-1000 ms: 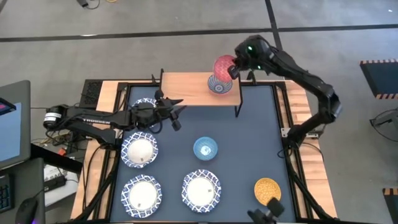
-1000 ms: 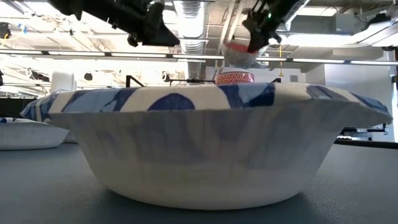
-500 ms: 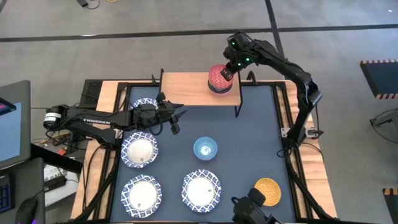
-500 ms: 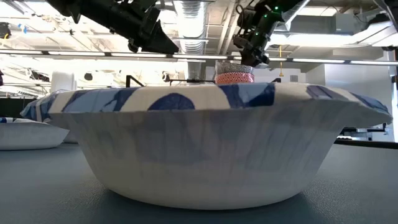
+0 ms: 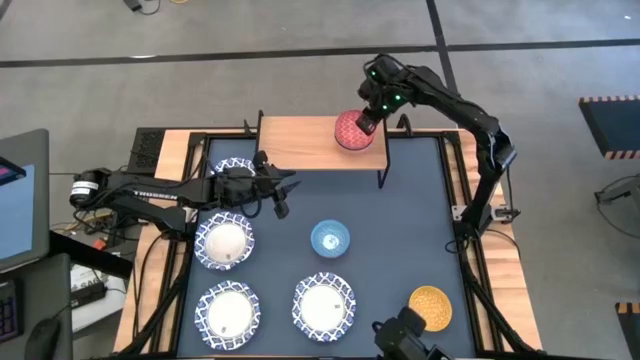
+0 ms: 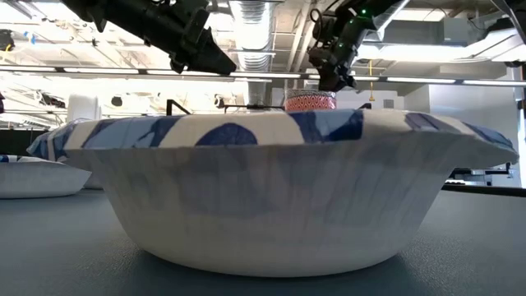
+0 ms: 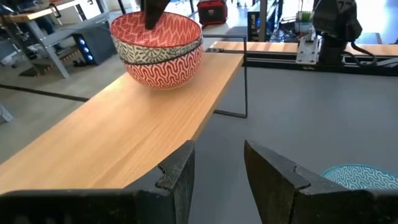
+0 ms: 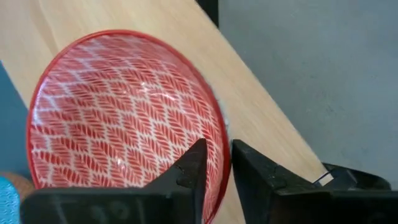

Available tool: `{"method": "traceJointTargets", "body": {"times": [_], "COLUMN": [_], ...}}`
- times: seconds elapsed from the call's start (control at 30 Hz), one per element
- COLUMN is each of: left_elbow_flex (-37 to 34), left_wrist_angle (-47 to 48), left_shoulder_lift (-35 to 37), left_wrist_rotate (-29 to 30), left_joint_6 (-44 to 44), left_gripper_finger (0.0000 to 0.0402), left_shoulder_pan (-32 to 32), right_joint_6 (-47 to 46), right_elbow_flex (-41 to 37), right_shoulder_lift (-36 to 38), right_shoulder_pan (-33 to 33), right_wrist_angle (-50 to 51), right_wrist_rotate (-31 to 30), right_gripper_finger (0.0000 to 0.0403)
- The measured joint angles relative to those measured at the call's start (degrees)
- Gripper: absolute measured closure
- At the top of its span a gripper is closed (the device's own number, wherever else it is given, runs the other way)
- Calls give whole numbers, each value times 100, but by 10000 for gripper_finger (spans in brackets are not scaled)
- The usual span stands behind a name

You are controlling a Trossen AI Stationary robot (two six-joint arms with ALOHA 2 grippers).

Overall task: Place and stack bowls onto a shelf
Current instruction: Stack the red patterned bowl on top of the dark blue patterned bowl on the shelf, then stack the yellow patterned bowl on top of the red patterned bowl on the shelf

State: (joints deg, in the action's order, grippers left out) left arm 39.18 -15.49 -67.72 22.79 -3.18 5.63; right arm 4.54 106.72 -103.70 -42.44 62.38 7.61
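Red patterned bowl sits on the right end of the wooden shelf in the high view, with the right gripper at its rim. The left gripper hovers over the dark table beside a blue-rimmed white bowl. Three more white bowls, a light blue bowl and a yellow bowl lie nearer the front.

Low view: a white bowl fills the foreground; the red bowl shows above it under the right gripper.

Left wrist view: the left gripper is open and empty; the red bowl with a grey patterned outside rests nested in one with a red outside, on the shelf.

Right wrist view: the right gripper is opening, letting go of the red bowl at its rim.
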Motion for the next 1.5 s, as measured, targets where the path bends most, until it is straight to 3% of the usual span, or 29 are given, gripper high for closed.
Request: {"method": "traceJointTargets", "body": {"times": [0.5,0.7,0.83,1.0,1.5], "left_elbow_flex": [0,2,2,4,4], "left_wrist_angle": [112,112,106,273,717], "left_shoulder_lift": [0,0,0,0,0], "left_wrist_rotate": [453,455,457,470,508], "left_joint_6": [-61,-63,-65,1,74], "left_gripper_finger": [273,273,273,273,273], "left_shoulder_pan": [0,0,12,66,63], "right_joint_6": [-15,-15,-46,-66,144], "right_elbow_flex": [-7,-7,-7,-7,-11], "right_shoulder_lift": [276,487,457,258,-15], "right_shoulder_pan": [-124,-153,-150,-54,148], "right_wrist_angle": [-90,-196,-768,-1259,-1047], "right_wrist_rotate": [476,439,14,108,122], "right_gripper_finger": [181,180,186,191,192]}}
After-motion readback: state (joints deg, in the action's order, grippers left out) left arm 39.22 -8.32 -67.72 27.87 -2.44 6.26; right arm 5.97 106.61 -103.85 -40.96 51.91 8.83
